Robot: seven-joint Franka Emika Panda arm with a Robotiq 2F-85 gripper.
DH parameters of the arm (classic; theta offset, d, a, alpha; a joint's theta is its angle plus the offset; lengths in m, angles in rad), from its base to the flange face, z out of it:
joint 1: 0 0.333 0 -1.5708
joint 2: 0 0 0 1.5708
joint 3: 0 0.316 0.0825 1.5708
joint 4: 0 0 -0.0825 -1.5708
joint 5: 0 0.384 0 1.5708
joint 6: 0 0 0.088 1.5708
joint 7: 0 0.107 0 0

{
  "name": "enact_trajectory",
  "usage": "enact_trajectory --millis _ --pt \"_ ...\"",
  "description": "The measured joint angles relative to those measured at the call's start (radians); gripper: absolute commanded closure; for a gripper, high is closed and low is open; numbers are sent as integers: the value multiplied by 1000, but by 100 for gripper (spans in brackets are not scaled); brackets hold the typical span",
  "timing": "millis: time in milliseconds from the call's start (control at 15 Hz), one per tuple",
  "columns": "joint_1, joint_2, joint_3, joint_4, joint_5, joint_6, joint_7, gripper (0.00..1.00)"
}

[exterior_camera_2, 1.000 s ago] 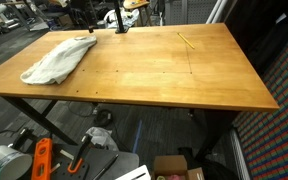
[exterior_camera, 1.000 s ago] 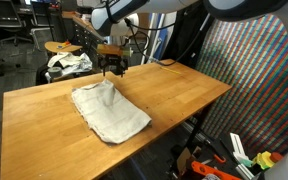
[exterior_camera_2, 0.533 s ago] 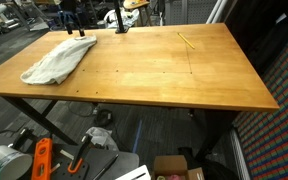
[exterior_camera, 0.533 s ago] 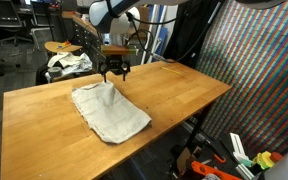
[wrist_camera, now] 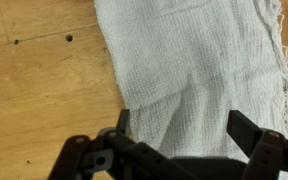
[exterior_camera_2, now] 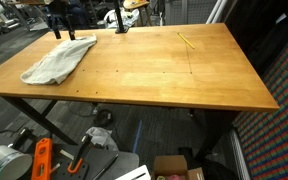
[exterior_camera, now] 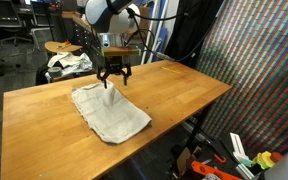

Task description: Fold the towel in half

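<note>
The off-white towel (exterior_camera: 109, 112) lies wrinkled on the wooden table (exterior_camera: 174, 95), spread in a rough rectangle near its front left part. In another exterior view the towel (exterior_camera_2: 56, 60) sits near the table's far left corner. My gripper (exterior_camera: 114, 79) hovers just above the towel's far corner, jaws open and pointing down; it shows too as a dark shape (exterior_camera_2: 59, 32). In the wrist view the towel (wrist_camera: 184, 70) fills the area under the open gripper (wrist_camera: 179, 130), nothing between the fingers. Its frayed hem (wrist_camera: 281, 60) runs down the right side.
Small colourful objects rest on a round stool behind the table. A thin yellow stick (exterior_camera_2: 187, 41) lies on the table's far right part. Orange tools (exterior_camera_2: 41, 158) sit on a low dark table in front. Small holes (wrist_camera: 68, 38) dot the wood.
The gripper has moved a little forward over the towel's far corner, at about the same height. It stays open. The towel has not moved.
</note>
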Motion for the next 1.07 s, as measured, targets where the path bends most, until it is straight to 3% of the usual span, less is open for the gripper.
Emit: enact_trajectory --millis 400,733,1067 --pt "48 -75 32 -102 3 28 10 0" --pt "72 -99 65 -176 55 301 68 0" --pt "124 -98 42 -191 -50 344 188 0"
